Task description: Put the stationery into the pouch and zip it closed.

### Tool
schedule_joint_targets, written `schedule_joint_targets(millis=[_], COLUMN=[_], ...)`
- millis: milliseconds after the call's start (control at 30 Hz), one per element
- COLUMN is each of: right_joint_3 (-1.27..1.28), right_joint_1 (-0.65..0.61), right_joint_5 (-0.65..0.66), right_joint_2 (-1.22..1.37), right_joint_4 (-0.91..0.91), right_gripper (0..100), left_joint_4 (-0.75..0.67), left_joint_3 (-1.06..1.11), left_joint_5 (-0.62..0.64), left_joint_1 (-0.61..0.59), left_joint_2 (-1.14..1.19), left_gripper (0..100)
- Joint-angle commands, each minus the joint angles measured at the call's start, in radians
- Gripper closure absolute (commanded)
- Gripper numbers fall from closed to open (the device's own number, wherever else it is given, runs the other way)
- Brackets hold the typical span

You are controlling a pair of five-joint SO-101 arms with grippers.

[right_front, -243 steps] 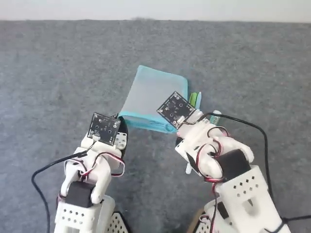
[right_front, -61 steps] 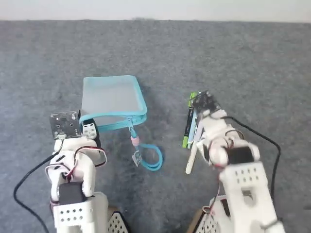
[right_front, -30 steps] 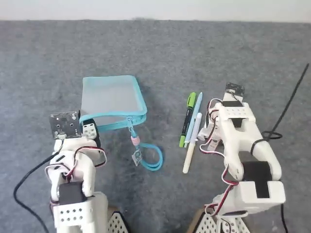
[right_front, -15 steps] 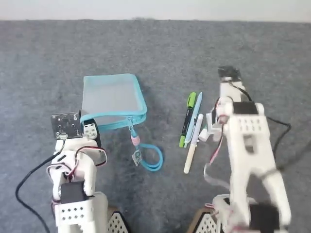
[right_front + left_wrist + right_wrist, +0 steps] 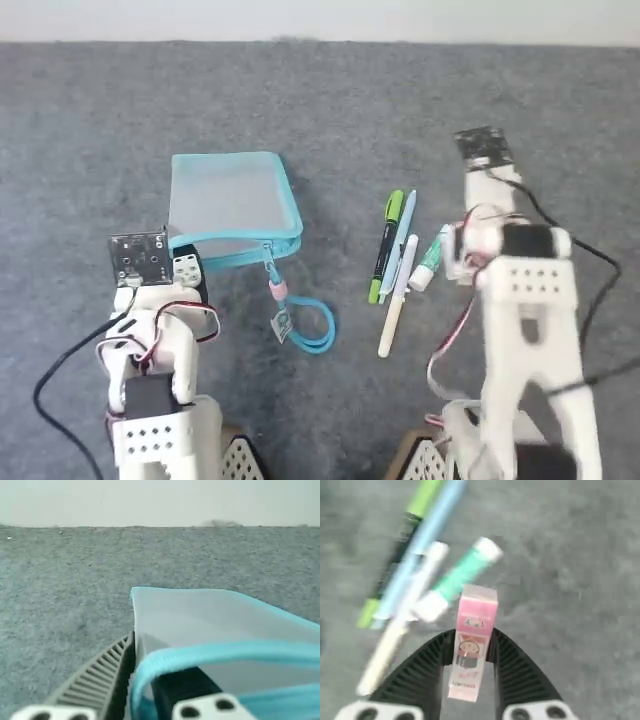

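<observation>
Holds the pink eraser point(image 5: 476, 610) clamped in the right gripper point(image 5: 470, 636), close to the pens point(image 5: 392, 258) lying together on the grey carpet point(image 5: 100, 120). Clamps the pouch point(image 5: 230, 205) by its near zip rim with the left gripper point(image 5: 146, 666). Shows pouch and pens apart.

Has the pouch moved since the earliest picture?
Yes. The pouch has shifted leftward in the high view, away from the green pen, which it earlier lay right beside.

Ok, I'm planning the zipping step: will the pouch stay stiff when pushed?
Probably floppy: the pouch looks thin and translucent, its rim curving where the left hand pinches it. Likely light, so a push may slide it over the grey mat.
</observation>
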Motion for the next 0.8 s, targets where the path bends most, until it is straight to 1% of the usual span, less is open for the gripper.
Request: schedule_joint_targets(millis=[0,33,100,233,300,400,467,500,767], right_joint_3=[-0.017,-0.018,-0.025,-0.041,-0.043,-0.043,-0.041,-0.038,-0.034], right_joint_1=[0.03,0.03,0.041,0.062,0.058,0.058,0.062,0.067,0.077], right_joint_5=[0.181,0.216,0.244,0.264,0.264,0.262,0.262,0.262,0.252], right_joint_2=[0.143,0.185,0.26,0.367,0.401,0.424,0.424,0.424,0.433], right_joint_4=[-0.073,-0.073,-0.084,-0.166,-0.203,-0.22,-0.216,-0.213,-0.082], right_gripper=[99.0,99.0,99.0,98.4,94.4,85.4,81.6,81.3,82.9], left_joint_4=[-0.035,-0.035,-0.035,-0.035,-0.035,-0.035,-0.035,-0.035,-0.035], left_joint_3=[-0.015,-0.015,-0.015,-0.015,-0.015,-0.015,-0.015,-0.015,-0.015], left_joint_5=[-0.014,-0.014,-0.014,-0.014,-0.014,-0.014,-0.014,-0.015,-0.015], left_joint_1=[-0.006,-0.006,-0.006,-0.006,-0.006,-0.006,-0.006,-0.006,-0.002], left_joint_2=[-0.017,-0.017,-0.017,-0.017,-0.017,-0.017,-0.017,-0.017,-0.017], left_gripper=[99,99,99,99,99,99,99,99,99])
